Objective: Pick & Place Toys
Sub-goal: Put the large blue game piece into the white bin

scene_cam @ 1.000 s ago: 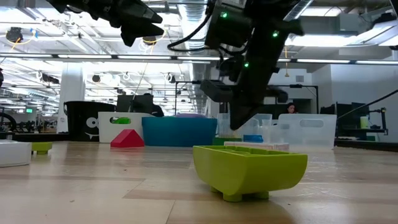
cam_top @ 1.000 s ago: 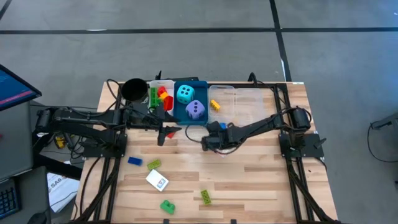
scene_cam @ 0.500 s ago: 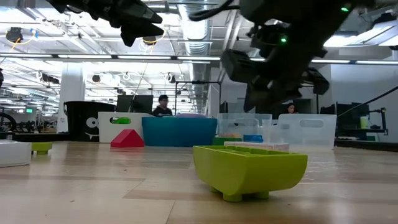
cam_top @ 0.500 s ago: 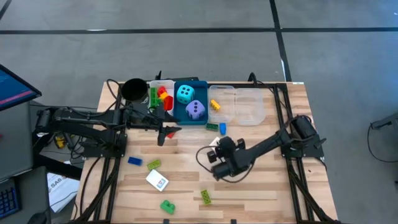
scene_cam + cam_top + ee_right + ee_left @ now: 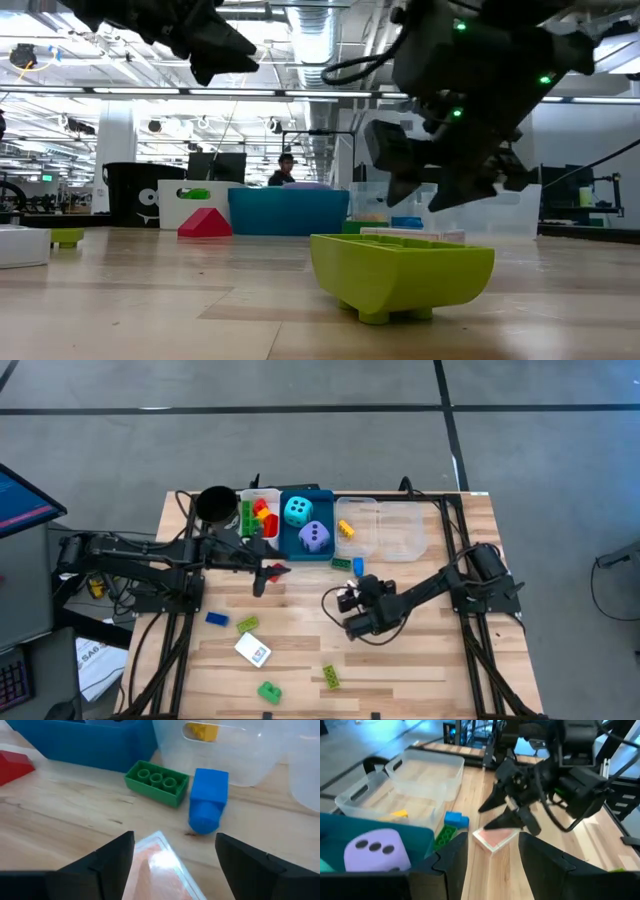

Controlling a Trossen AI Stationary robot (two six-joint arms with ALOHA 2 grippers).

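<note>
A white and pink card [image 5: 160, 862] lies flat on the table in front of the trays, beside a green brick [image 5: 156, 782] and a blue brick [image 5: 207, 802]. My right gripper [image 5: 345, 598] hangs open just over the card, its fingers [image 5: 107, 860] either side of it; I cannot tell whether they touch it. My left gripper [image 5: 280, 569] hovers open and empty above a red brick [image 5: 14, 765] near the blue tray [image 5: 322, 495]. A cyan die [image 5: 297, 511] and a purple die [image 5: 314, 537] sit in that tray.
A black cup [image 5: 214, 503], a white tray [image 5: 250, 495] of bricks and clear trays [image 5: 400, 530] with a yellow brick [image 5: 345, 528] line the far side. Near the front lie a blue brick [image 5: 216, 618], lime bricks [image 5: 329, 677], a green brick [image 5: 269, 690] and another card [image 5: 253, 650].
My right gripper has drawn back from the blue tray toward the table's near edge, rolling its wrist. Its fingers have opened. The card has stayed on the table.
</note>
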